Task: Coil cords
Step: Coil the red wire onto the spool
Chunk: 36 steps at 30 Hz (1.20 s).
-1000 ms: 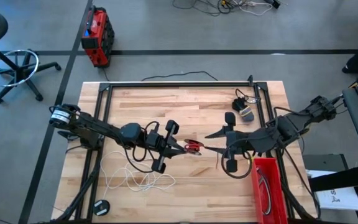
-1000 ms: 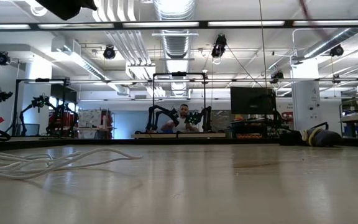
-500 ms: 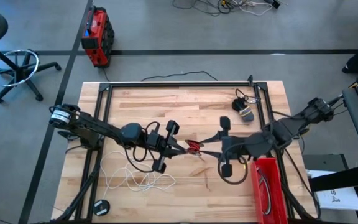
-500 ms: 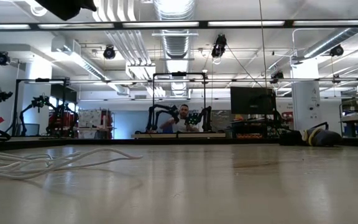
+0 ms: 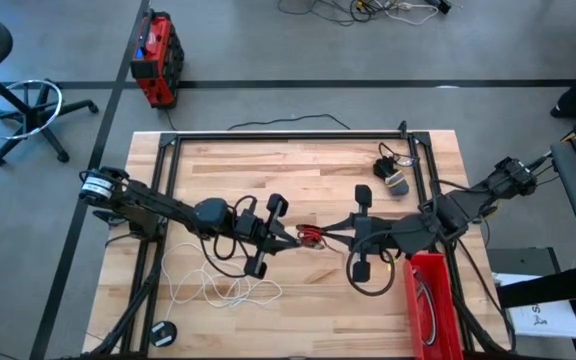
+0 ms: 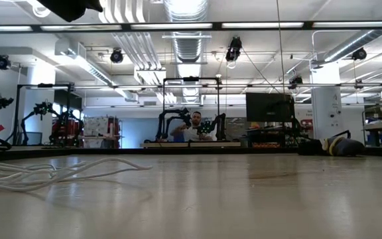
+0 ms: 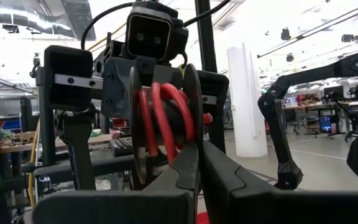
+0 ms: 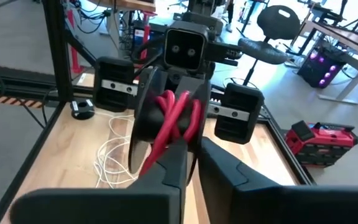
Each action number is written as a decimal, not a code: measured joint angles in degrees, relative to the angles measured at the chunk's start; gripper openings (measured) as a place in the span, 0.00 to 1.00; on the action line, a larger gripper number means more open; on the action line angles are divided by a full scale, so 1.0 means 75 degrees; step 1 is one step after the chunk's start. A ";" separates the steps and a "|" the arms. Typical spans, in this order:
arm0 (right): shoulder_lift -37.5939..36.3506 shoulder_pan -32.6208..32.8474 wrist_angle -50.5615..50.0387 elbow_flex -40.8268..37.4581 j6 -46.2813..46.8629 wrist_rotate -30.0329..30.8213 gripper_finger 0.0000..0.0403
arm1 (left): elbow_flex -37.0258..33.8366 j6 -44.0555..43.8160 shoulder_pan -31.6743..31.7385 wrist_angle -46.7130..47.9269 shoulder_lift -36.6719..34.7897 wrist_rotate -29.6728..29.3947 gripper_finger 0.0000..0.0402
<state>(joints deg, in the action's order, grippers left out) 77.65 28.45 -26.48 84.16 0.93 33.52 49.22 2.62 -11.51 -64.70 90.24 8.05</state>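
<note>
The red cord (image 5: 311, 237) is a small coil of several loops, held up over the middle of the table between my two grippers. My left gripper (image 5: 294, 236) comes at it from the table's left and my right gripper (image 5: 325, 232) from the right; both are shut on its black spool. In the wrist views the coil (image 7: 166, 115) (image 8: 176, 115) stands upright between the two sets of fingers. A white cord (image 5: 223, 290) lies in loose loops on the table near the front left and also shows in the low view (image 6: 38, 174). My left gripper pinches the rim of the red coil's black spool between its two fingers. The fingers lie about level and come from the table's left. The coil is clear of the table. My right gripper pinches the same spool on its other side (image 8: 166, 142). Its fingers lie about level and come from the table's right, tip to tip with the left gripper's fingers (image 8: 143, 118). The coil stays upright between the two.
A red bin (image 5: 430, 300) with a cord inside stands at the front right. Small dark plugs with a cord (image 5: 390, 172) lie at the far right. A black round piece (image 5: 163, 333) sits at the front left. A black frame (image 5: 288, 136) borders the table.
My right gripper has moved toward the table's left, up to the red coil held by my left gripper. Its fingers, spread wide a second ago, have shut on the coil's spool. My left gripper and the coil have stayed in place.
</note>
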 joint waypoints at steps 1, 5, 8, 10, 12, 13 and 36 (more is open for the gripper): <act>0.0002 0.0000 0.0003 0.0000 0.0014 -0.0003 0.04 | -0.0001 0.0003 -0.0003 -0.0002 0.0000 0.0001 0.00; 0.0005 -0.0049 0.0017 0.0000 0.0104 -0.0006 0.01 | -0.0001 0.0013 -0.0003 -0.0041 0.0000 -0.0002 0.00; 0.0003 -0.0047 0.0031 0.0000 0.0145 -0.0006 0.00 | -0.0001 0.0013 -0.0002 -0.0187 0.0000 -0.0002 0.00; 0.0005 -0.0047 0.0029 0.0000 0.0212 -0.0003 0.00 | -0.0001 0.0013 -0.0002 -0.0268 0.0000 -0.0005 0.00; 0.0003 -0.0050 0.0032 0.0000 0.0219 0.0018 0.00 | -0.0001 0.0020 0.0000 -0.0258 0.0000 -0.0128 0.00; -0.0009 -0.0050 0.0040 0.0000 0.0221 0.0053 0.00 | 0.0007 0.0071 0.0000 -0.0255 0.0000 -0.0189 0.00; -0.0595 -0.0097 0.0403 -0.0015 0.0072 0.1021 0.00 | 0.1270 -0.1165 0.0278 0.0559 0.2241 -0.1427 0.45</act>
<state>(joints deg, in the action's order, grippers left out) 73.19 27.72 -23.46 84.05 1.48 41.17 58.74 -6.11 -9.42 -60.50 107.04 -2.66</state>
